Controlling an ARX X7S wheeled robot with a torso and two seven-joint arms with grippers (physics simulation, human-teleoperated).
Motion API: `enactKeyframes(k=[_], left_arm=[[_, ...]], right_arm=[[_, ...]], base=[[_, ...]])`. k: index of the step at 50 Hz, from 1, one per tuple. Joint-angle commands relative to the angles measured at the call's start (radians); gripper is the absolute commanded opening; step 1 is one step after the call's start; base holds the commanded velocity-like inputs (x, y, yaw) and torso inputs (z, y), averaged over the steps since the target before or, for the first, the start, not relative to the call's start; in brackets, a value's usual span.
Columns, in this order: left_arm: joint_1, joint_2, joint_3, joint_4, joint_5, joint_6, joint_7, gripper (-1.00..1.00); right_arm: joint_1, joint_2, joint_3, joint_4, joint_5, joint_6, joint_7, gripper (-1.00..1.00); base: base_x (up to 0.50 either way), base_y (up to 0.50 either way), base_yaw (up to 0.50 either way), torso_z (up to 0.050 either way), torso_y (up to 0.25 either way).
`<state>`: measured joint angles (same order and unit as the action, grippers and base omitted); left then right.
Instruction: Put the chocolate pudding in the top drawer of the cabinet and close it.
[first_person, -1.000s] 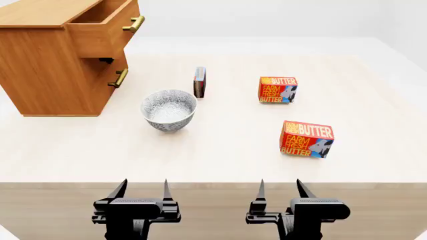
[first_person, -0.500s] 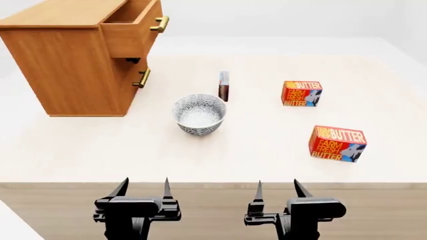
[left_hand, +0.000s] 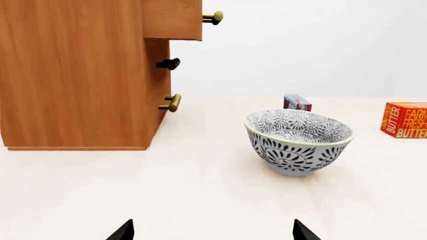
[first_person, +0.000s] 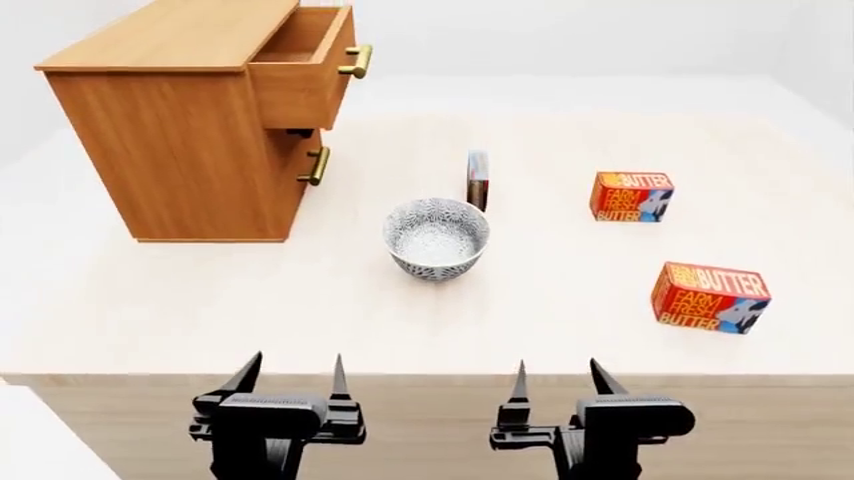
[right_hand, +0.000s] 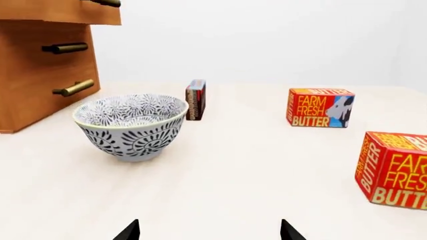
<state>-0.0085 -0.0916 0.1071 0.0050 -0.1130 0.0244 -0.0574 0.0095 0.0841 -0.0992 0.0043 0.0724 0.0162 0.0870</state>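
The chocolate pudding, a thin box with dark edges, stands on edge on the table behind the bowl; it also shows in the right wrist view and, partly hidden by the bowl, in the left wrist view. The wooden cabinet stands at the far left, its top drawer pulled open with a brass handle, the lower drawer shut. My left gripper and right gripper are open and empty over the table's near edge, far from the pudding.
A patterned grey bowl stands mid-table between my grippers and the pudding. Two red-orange butter boxes lie to the right, one farther, one nearer. The table's front edge runs just under my grippers.
The head view has shifted: the cabinet, bowl, pudding and butter boxes all appear further right than before. My grippers stay open in the same place.
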Motion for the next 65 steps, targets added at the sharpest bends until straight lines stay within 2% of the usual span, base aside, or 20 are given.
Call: enactKeyframes(k=[1,6,13,22,30,37,46,55,65], left_arm=[[-0.006,-0.013,0.011,0.044,-0.034,-0.022,-0.009,1.00],[-0.027,-0.024,0.010,0.126,-0.055,-0.099,-0.026,1.00],[-0.116,-0.054,-0.009,0.332,-0.130,-0.328,-0.053,1.00],[-0.379,-0.117,-0.039,0.471,-0.250,-0.686,-0.067,1.00],[-0.689,-0.157,-0.066,0.431,-0.333,-0.930,-0.064,1.00],[-1.001,-0.157,-0.087,0.211,-0.362,-1.040,-0.043,1.00],[-1.328,-0.149,-0.023,-0.166,-0.309,-0.987,0.027,1.00],[-1.568,-0.113,0.048,-0.495,-0.246,-0.899,0.079,1.00],[-1.788,-0.060,0.110,-0.850,-0.183,-0.760,0.140,1.00]], right_arm=[[0.011,0.015,-0.011,-0.021,0.016,0.045,0.022,1.00],[0.029,0.022,-0.010,-0.063,0.021,0.098,0.040,1.00],[0.094,0.038,-0.014,-0.197,0.036,0.246,0.055,1.00],[0.302,0.068,0.013,-0.322,0.092,0.514,0.059,1.00],[0.598,0.106,0.023,-0.307,0.137,0.760,0.039,1.00],[0.856,0.123,0.024,-0.195,0.159,0.879,0.013,1.00],[1.138,0.128,0.011,0.040,0.168,0.916,-0.034,1.00],[1.369,0.125,-0.037,0.352,0.146,0.847,-0.096,1.00],[1.596,0.074,-0.084,0.783,0.106,0.649,-0.153,1.00]], base=[[0.00,0.00,0.00,0.050,0.000],[0.00,0.00,0.00,0.050,0.000],[0.00,0.00,0.00,0.050,0.000],[0.00,0.00,0.00,0.050,0.000],[0.00,0.00,0.00,0.050,0.000],[0.00,0.00,0.00,0.050,0.000],[0.00,0.00,0.00,0.050,0.000],[0.00,0.00,0.00,0.050,0.000],[0.00,0.00,0.00,0.050,0.000]])
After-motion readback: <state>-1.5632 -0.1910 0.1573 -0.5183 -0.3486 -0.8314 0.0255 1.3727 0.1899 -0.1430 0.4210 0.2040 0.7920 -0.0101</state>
